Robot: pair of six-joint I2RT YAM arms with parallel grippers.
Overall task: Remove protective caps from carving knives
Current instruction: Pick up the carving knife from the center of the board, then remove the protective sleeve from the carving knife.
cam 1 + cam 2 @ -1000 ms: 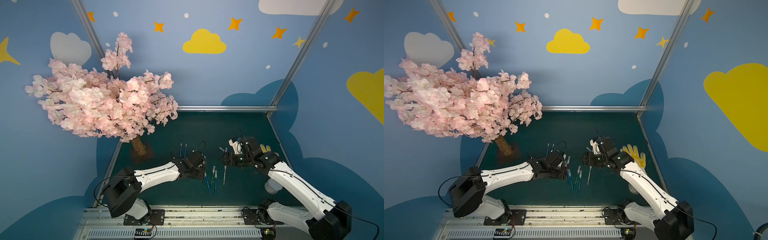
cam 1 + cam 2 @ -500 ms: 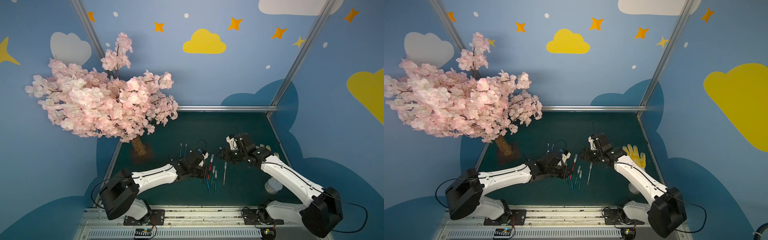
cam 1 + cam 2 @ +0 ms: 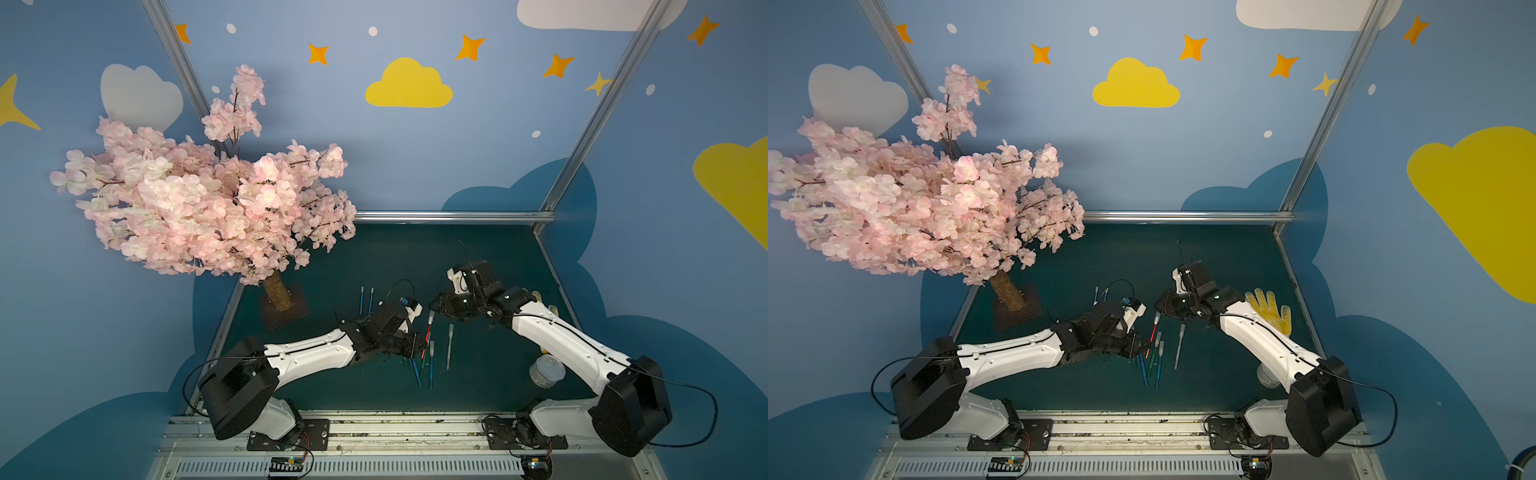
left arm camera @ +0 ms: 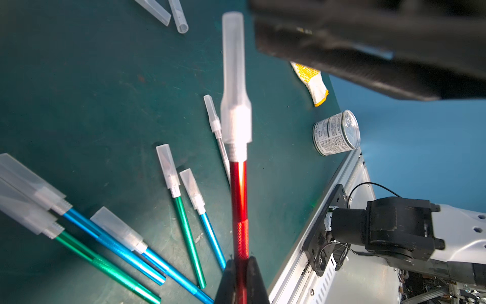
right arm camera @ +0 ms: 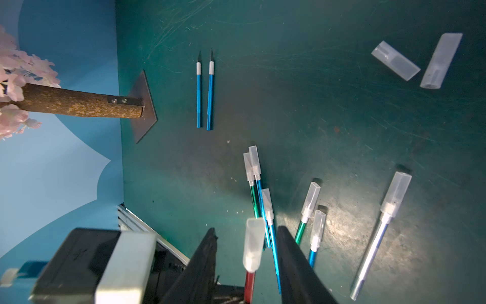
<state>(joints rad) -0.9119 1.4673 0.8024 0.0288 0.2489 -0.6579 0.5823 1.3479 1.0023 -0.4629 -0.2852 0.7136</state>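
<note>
The big pink tree [image 3: 199,208] has not moved. A second ago the left gripper [image 4: 240,260] was low among the knives on the green table [image 3: 478,257]. Now it is squeezed tight on the red knife [image 4: 239,205] and holds it up off the table. The right gripper [image 5: 247,230] has come closer. Its two fingers stand apart on each side of the cap [image 5: 253,242] on the red knife, not touching it. A yellow glove [image 3: 1268,309] lies by the right arm. The can [image 4: 336,133] has tiny print, too small to read. Six more capped knives [image 4: 184,210] lie on the table. Two bare blue knives [image 5: 204,94] and two loose caps [image 5: 395,60] lie farther off.
</note>
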